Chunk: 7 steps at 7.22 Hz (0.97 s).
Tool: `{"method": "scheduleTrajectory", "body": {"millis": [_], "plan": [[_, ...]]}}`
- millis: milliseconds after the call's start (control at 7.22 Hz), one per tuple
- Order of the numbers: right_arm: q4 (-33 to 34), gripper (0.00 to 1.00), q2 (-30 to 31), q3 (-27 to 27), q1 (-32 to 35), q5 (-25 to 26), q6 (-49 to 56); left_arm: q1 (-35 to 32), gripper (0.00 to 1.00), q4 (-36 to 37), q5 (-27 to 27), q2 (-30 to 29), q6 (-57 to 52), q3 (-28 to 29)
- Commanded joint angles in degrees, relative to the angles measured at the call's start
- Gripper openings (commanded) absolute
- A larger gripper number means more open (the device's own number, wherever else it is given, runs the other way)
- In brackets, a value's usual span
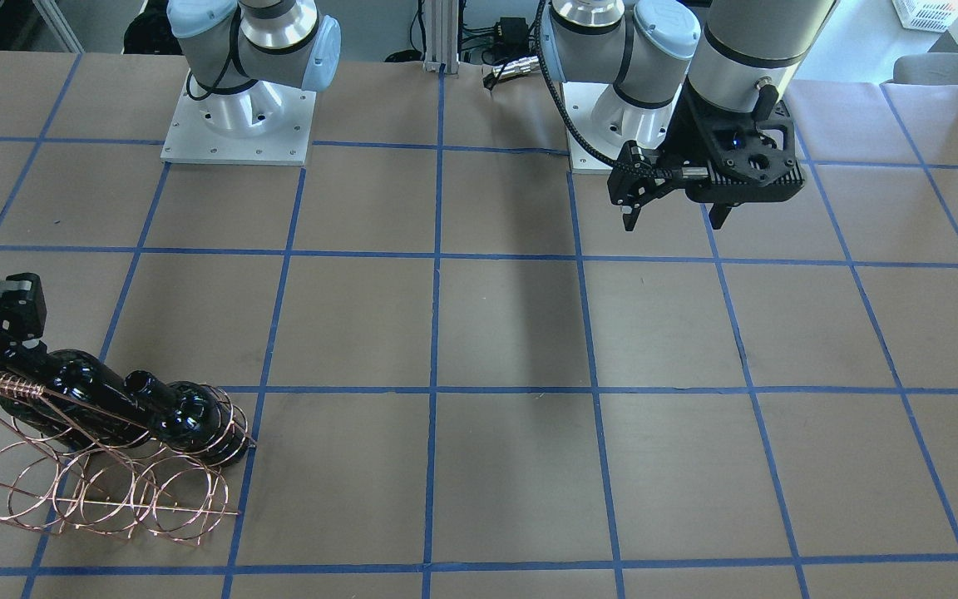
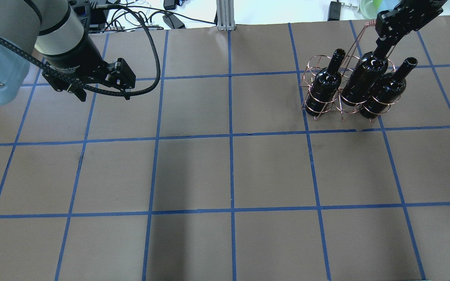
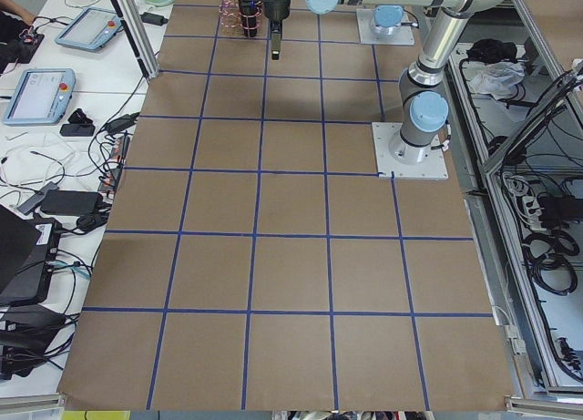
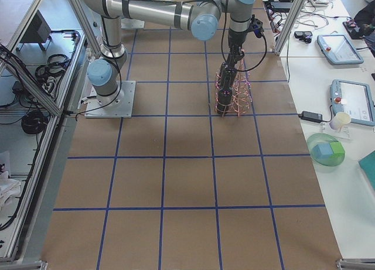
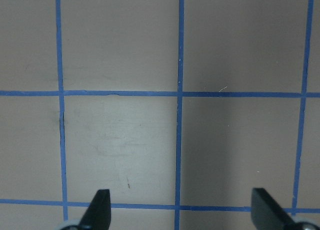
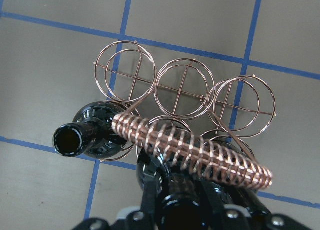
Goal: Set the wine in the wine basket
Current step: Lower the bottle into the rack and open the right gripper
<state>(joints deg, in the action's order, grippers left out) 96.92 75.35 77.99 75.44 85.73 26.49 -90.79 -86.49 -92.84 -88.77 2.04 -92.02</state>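
Right gripper [image 2: 388, 36] at the far right of the bench [image 2: 229, 171], partly cut off by the frame's top edge. Jaws clenched on the neck of the wine [image 2: 367, 74]. The right wrist view shows dark fingers [image 6: 148, 192] on both sides of the bottle's lip, though the coiled handle [image 6: 200, 152] hides part of the contact.

The wine stands in the middle ring of the wine basket [image 6: 185, 90], in the row nearer the robot. Cannot tell whether its base reaches the bottom.

A second bottle [image 2: 326, 84] and a third bottle [image 2: 385, 91] sit in the rings on either side. The row of three rings beyond them holds nothing.

In the front-facing view the bottles overlap and only two necks can be told apart. In the left side view the basket is tiny and cut off at the top.

Left gripper [image 2: 104, 95] hangs above bare bench, well apart from the basket. Jaws released, with both fingertips [image 5: 100, 210] wide apart at the bottom edge of the wrist view.
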Motion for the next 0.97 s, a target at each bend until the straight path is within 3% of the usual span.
{"method": "scheduleTrajectory", "body": {"millis": [0, 831], "plan": [[0.4, 0.00, -1.0, 0.2, 0.1, 0.3, 0.0, 0.0, 1.00, 0.0, -0.1, 0.0, 0.0, 0.0], [0.5, 0.00, -0.8, 2.3, 0.5, -0.1, -1.6, 0.0, 1.00, -0.1, 0.0, 0.0, 0.0, 0.0]]}}
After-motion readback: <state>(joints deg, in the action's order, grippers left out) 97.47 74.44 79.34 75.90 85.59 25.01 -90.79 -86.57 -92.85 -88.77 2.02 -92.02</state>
